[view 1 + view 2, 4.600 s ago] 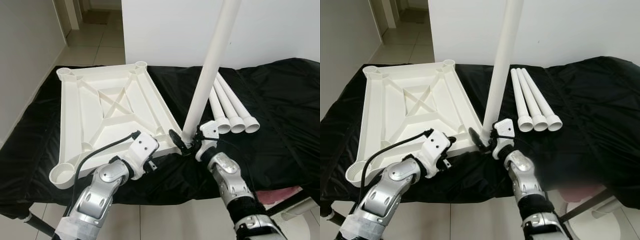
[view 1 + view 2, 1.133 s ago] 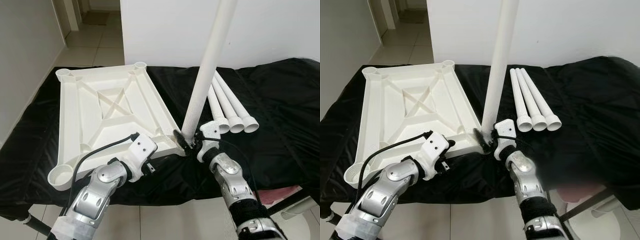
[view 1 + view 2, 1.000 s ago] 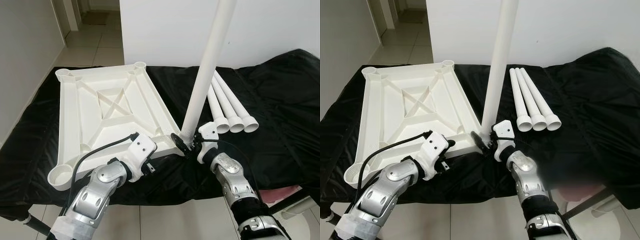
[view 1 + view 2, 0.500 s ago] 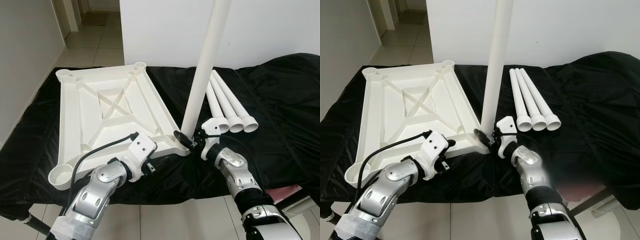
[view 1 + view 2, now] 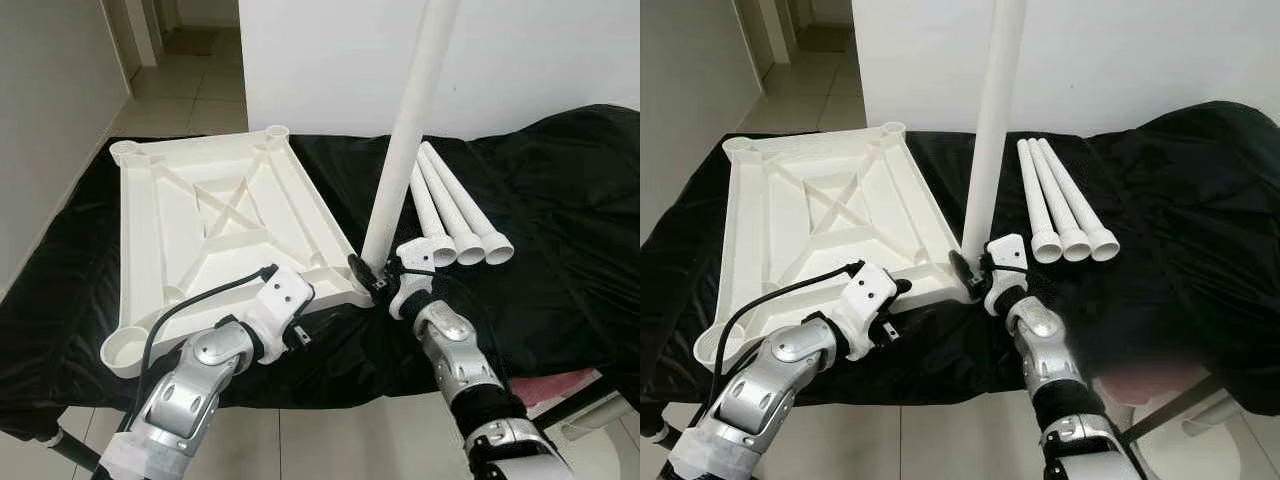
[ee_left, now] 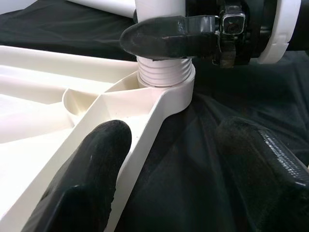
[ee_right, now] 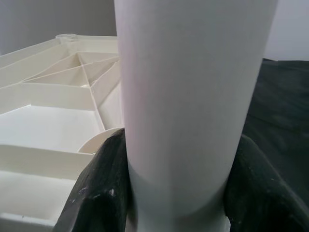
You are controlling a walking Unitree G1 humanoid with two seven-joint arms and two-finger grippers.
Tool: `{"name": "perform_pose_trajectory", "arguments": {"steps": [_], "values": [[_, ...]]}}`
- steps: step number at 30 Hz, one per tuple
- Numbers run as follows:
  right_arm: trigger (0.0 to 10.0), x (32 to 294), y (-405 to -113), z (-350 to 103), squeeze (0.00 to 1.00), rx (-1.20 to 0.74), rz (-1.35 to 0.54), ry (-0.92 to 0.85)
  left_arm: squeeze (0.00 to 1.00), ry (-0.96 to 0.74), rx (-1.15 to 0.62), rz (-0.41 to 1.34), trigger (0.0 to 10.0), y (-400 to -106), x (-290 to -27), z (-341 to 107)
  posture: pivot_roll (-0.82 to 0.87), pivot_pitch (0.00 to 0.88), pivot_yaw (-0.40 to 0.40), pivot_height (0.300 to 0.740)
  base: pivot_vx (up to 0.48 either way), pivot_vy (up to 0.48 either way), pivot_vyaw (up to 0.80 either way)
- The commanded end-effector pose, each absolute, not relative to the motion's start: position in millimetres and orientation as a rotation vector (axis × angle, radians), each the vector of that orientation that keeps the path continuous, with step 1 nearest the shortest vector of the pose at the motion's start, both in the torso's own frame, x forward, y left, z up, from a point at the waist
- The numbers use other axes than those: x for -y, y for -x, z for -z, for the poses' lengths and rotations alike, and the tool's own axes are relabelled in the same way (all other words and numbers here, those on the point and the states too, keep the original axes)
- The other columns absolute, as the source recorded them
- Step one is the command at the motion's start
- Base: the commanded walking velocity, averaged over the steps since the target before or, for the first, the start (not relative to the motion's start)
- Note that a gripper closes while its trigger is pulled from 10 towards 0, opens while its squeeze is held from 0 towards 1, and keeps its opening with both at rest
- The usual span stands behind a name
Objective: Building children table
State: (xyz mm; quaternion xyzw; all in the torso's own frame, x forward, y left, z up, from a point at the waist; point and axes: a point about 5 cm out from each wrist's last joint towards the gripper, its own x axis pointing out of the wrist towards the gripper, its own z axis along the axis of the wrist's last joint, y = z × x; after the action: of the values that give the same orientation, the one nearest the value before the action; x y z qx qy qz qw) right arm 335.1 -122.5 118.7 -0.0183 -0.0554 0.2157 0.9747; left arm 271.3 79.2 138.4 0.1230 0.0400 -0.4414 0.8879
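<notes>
the black cloth covers a low surface whose near edge runs just in front of the robot, with pale tiled floor beyond on the left and a white wall close behind. bare black cloth stretches to the right of everything. a narrower strip lies between the tabletop and the three spare legs.

the white plastic tabletop lies upside down on the left half of the cloth, its ribbed underside up, with a crossed brace in the middle and a round socket at each corner. its long axis runs away from the robot, slightly skewed, and the near left corner socket sits close to the cloth's front edge.

a white table leg stands nearly upright, leaning a little to the right at the top, its long axis running up out of view. its ridged, threaded foot sits in the near right corner socket of the tabletop.

the right gripper is clamped on the table leg just above that socket, one black finger on each side of the tube.

the left gripper has its fingers spread apart, straddling the tabletop's near edge beside the same corner, one finger against the white rim and the other over the cloth.

three spare legs lie side by side on the cloth to the right of the standing one, touching, flared ends toward the robot, long axes pointing away and fanned a little leftward.
</notes>
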Motion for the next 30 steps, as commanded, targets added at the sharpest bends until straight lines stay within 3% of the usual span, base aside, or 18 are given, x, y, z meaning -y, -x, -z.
{"name": "perform_pose_trajectory", "arguments": {"steps": [1,5,8,11,21,22,23,24,30], "values": [[10.0,123,-330,-103,0.00,0.036,-0.415,0.054,0.00,-0.262,-0.085,0.935,10.0,-269,-77,-139,0.01,0.014,0.004,0.740,0.000,0.000,0.00],[10.0,112,-324,-101,0.00,0.029,-0.357,0.027,0.00,-0.264,-0.088,0.945,10.0,-268,-76,-138,0.01,0.014,0.005,0.740,0.000,0.000,0.00],[10.0,109,-320,-97,0.00,0.002,-0.156,0.003,0.00,-0.264,-0.086,0.946,10.0,-269,-75,-139,0.00,0.012,0.003,0.740,0.000,0.000,0.00],[10.0,103,-316,-94,0.00,-0.022,-0.073,-0.032,0.00,-0.263,-0.085,0.945,10.0,-269,-75,-138,0.00,0.012,0.003,0.740,0.000,0.000,0.00],[10.0,91,-312,-104,0.00,0.028,-0.106,-0.029,0.00,-0.258,-0.083,0.950,10.0,-268,-72,-138,0.00,0.004,-0.005,0.740,0.000,0.000,0.00],[10.0,92,-312,-106,0.29,0.035,-0.108,-0.030,0.00,-0.258,-0.083,0.951,10.0,-268,-72,-138,0.00,0.000,-0.003,0.740,0.000,0.000,0.00],[10.0,92,-312,-106,0.29,0.035,-0.108,-0.030,0.00,-0.258,-0.083,0.951,10.0,-268,-72,-138,0.00,0.000,-0.003,0.740,0.000,0.000,0.00],[10.0,94,-313,-108,1.00,0.044,-0.114,-0.026,0.00,-0.259,-0.081,0.952,10.0,-269,-72,-138,0.00,0.000,-0.003,0.740,0.000,0.000,0.00],[10.0,106,-317,-113,1.00,0.067,-0.130,0.001,0.00,-0.260,-0.078,0.950,10.0,-271,-72,-138,0.00,0.000,-0.011,0.740,0.000,0.000,0.00]]}}
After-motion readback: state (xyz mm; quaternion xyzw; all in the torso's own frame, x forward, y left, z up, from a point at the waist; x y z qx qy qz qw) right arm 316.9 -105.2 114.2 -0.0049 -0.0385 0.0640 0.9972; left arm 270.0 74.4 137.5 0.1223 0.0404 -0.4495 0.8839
